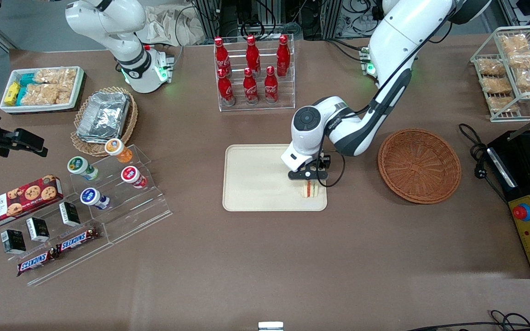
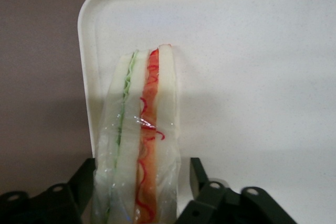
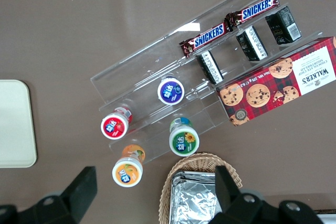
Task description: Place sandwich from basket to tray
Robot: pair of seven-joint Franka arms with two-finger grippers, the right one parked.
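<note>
The gripper [image 1: 309,176] sits low over the tray [image 1: 251,179], at the corner nearest the basket [image 1: 419,165] and nearest the front camera. From the wrist view its 2 dark fingers [image 2: 202,182] stand on either side of the sandwich [image 2: 140,140], and there seems to be a thin gap between each pad and the plastic wrap, so I read the jaws as parted, or only just letting go, rather than squeezing. The sandwich stands upright on its edge with the red and green filling lines facing the wrist camera, and its base looks to be resting on the tray, close to the rim on the side toward the basket.

The basket itself, toward the working arm's end of the table, looks empty now.

So the step in hand seems to be the release. To do it well, I would open the fingers fully and evenly so neither pad drags the wrap, then lift straight up without any sideways drift. The wedge is tall and narrow and sits so near the rim that a small nudge could tip it over or push it off the edge onto the table [image 1: 265,266].
</note>
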